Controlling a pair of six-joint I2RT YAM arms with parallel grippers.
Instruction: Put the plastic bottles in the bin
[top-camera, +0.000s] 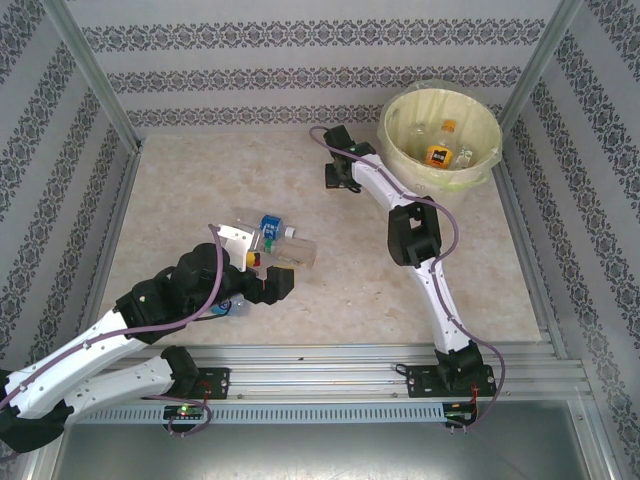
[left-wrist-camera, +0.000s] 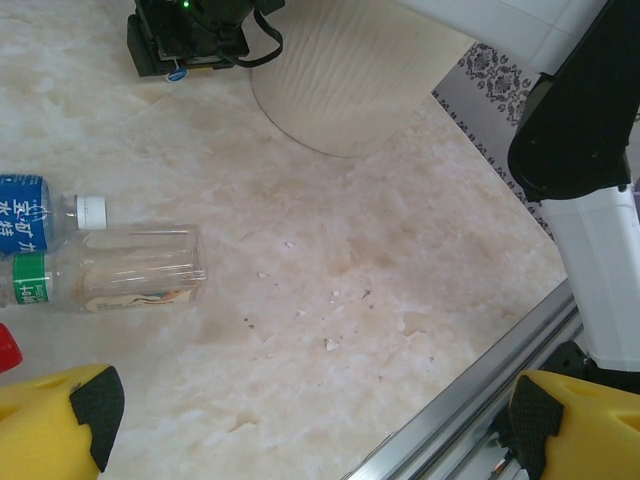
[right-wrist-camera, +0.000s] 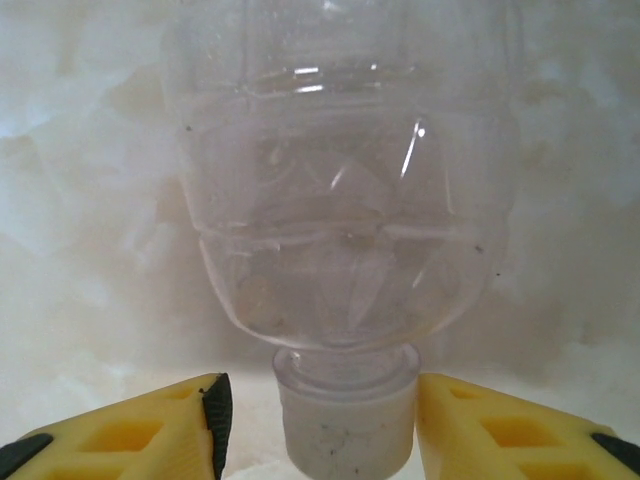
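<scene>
Pale marbled tabletop (top-camera: 340, 300) spreads out under both arms, and we see patterned wallpaper (top-camera: 300, 80) closing it in on three sides. At the far right corner stands the bin (top-camera: 475, 115), cream-white with a pale yellow liner. We make out a few bottles lying inside it, one with an orange label (top-camera: 438, 155).

Left of centre, two bottles lie on their sides, touching each other: a blue-labelled bottle (left-wrist-camera: 25, 225) with a white cap, and a green-labelled bottle (left-wrist-camera: 130, 270) that is otherwise clear. A red cap (left-wrist-camera: 5, 348) shows at the edge of the left wrist view, just beside them.

We find the left gripper (left-wrist-camera: 310, 415) hanging over the table near this pair. Its jaws are spread wide, with bare marble between the yellow fingers (left-wrist-camera: 50, 420).

The right gripper (right-wrist-camera: 320, 425) sits low over the table, near the left side of the bin. In its wrist view an unlabelled bottle (right-wrist-camera: 340, 180) lies with its white screw cap (right-wrist-camera: 345, 425) pointing back between the fingertips. The jaws are drawn in narrow around that cap. We see a gap between the cap and the left finger (right-wrist-camera: 150, 435), while the other finger is just beside it or touching, and we cannot tell which. The cap is not clamped.
</scene>
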